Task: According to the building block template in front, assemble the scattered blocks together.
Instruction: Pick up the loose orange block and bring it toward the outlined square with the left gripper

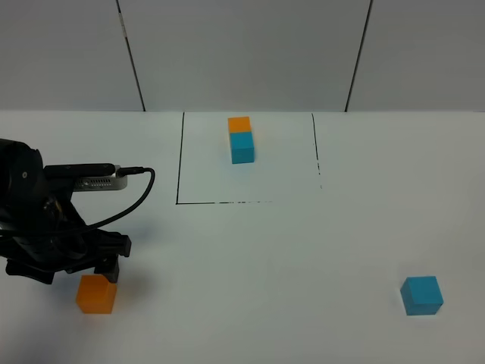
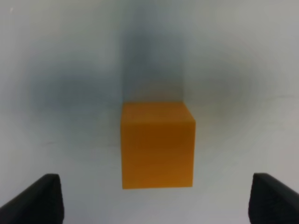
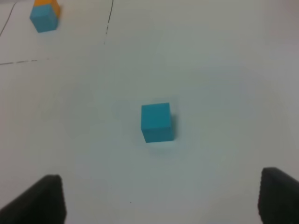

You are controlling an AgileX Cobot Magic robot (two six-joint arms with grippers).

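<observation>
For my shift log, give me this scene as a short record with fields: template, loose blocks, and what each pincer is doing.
template: orange cube joined to a cyan cube, orange on the far side, inside the black outline on the white table
loose orange cube: near left, untouched
loose cyan cube: near right, alone
left pincer: open, poised over the loose orange cube, fingers clear of it
right pincer: open, loose cyan cube ahead, apart
assembly: not begun
</observation>
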